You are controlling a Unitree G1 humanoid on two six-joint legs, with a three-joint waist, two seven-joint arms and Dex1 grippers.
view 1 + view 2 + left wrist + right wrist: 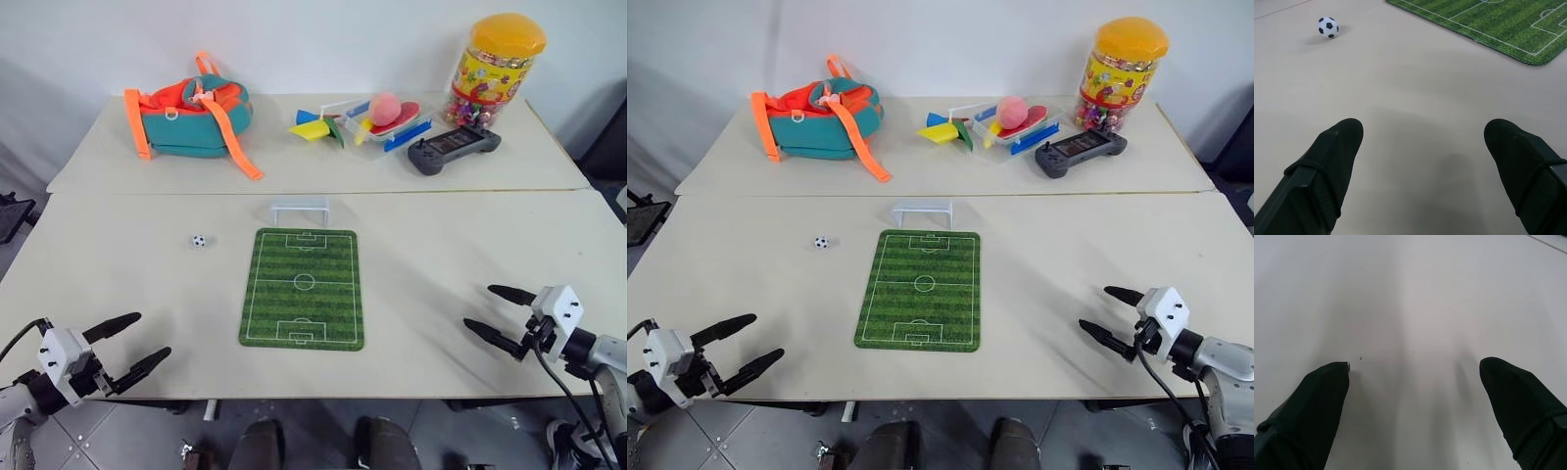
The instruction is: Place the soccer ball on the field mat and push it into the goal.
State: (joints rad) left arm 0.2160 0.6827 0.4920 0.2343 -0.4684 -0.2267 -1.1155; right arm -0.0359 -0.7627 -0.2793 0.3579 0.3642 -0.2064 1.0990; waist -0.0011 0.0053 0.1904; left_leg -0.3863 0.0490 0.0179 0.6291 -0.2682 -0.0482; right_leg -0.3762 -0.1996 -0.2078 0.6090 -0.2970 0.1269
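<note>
The tiny black-and-white soccer ball (199, 240) rests on the bare table, a little left of the green striped field mat (303, 287). It also appears in the left wrist view as the soccer ball (1328, 27), beyond the mat's corner (1508, 34). The small white goal (300, 209) stands just past the mat's far end. My left gripper (140, 339) is open at the table's near left edge, empty. At the near right, my right gripper (487, 310) hovers open over bare tabletop with nothing between its fingers.
On the far table lie an orange-and-teal backpack (191, 115), a clear tray (387, 122) of coloured toys with a pink ball (384, 106), a dark game controller (453, 149) and a yellow-lidded candy jar (496, 70). A seam (147, 193) separates the two tables.
</note>
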